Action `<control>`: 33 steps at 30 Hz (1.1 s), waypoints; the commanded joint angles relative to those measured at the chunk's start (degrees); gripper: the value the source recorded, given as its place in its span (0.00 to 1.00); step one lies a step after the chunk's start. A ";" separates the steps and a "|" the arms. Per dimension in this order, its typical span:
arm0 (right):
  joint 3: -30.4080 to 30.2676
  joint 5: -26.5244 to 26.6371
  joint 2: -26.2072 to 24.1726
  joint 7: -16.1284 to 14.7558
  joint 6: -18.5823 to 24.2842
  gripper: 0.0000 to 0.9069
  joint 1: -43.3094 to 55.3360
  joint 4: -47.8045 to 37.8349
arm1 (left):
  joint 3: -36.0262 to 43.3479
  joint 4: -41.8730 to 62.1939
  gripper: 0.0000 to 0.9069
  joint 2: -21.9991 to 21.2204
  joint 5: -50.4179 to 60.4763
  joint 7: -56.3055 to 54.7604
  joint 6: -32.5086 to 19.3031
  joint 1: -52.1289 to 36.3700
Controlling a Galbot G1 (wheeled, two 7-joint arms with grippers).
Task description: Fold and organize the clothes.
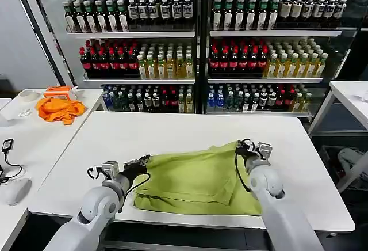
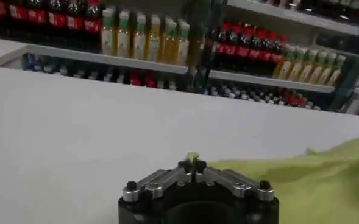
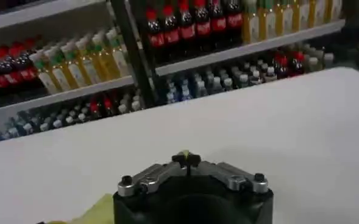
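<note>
Head view shows the left gripper (image 1: 144, 160) with its jaws pressed together on the left edge of the yellow-green T-shirt (image 1: 198, 181), which lies folded on the white table (image 1: 172, 130) and spreads from those jaws across to the right gripper (image 1: 240, 147). That gripper's jaws pinch the shirt's far right corner, a scrap of cloth showing between them.

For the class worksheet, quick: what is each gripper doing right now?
Left gripper: shut on the T-shirt edge.
Right gripper: shut on the T-shirt's other edge.
</note>
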 commanded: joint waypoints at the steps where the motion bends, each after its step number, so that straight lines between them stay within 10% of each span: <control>1: 0.76 -2.78 -2.90 -1.39 0.09 0.00 -9.70 10.98 | -0.41 -1.69 0.02 0.14 0.10 0.04 0.18 1.78; 21: 5.75 -7.69 -1.50 -2.52 1.04 0.00 -28.17 21.44 | -3.00 -5.78 0.01 1.57 2.95 0.80 -0.17 10.98; 23: 5.77 -7.84 -1.27 -2.43 1.03 0.67 -28.20 20.71 | -2.84 -5.01 0.02 1.42 3.87 1.02 -0.51 10.79; 24: 5.68 -7.99 -1.09 -2.44 0.96 1.00 -28.04 20.34 | -2.76 -4.79 0.09 1.35 4.13 1.08 -0.60 10.63; 25: 5.61 -8.15 -0.92 -2.39 0.84 1.00 -27.87 19.96 | -2.65 -4.44 0.17 1.32 4.58 1.19 -0.68 10.44; 27: 5.45 -8.66 -0.55 -2.43 -0.01 1.00 -27.55 19.47 | -2.54 -4.13 0.83 1.30 5.46 1.49 -0.78 10.19; 28: 5.28 -8.96 -0.37 -2.59 -0.64 1.00 -27.29 19.34 | -2.61 -4.17 1.00 1.30 5.81 1.67 -0.78 10.16; 33: 4.99 -10.59 -0.02 -3.57 -0.59 1.00 -27.34 19.73 | -3.23 -4.61 1.00 1.45 8.12 2.09 -0.76 10.47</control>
